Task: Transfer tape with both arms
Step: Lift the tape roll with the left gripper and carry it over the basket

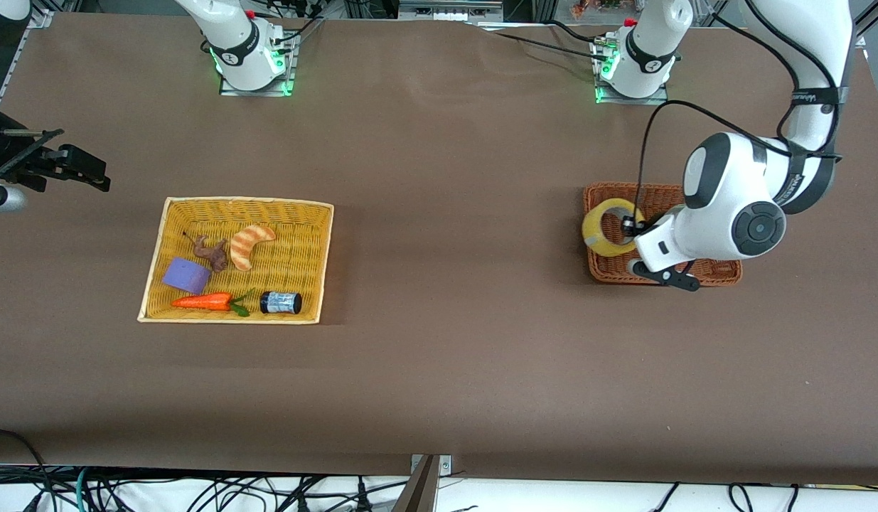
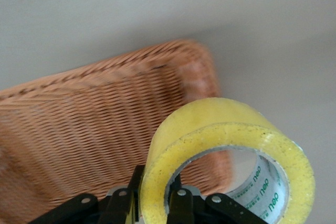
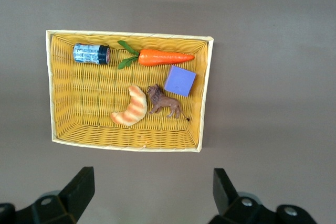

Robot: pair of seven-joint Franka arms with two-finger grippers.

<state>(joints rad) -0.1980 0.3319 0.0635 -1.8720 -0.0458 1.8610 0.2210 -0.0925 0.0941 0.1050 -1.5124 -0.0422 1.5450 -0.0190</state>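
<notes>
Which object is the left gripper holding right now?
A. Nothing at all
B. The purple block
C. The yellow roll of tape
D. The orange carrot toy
C: the left gripper is shut on the wall of the tape, holding it over the brown basket.

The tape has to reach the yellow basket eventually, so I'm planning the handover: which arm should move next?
Left, probably. The left gripper is shut on the tape, held above the brown basket. The right gripper waits open above the table near the yellow basket, holding nothing.
</notes>
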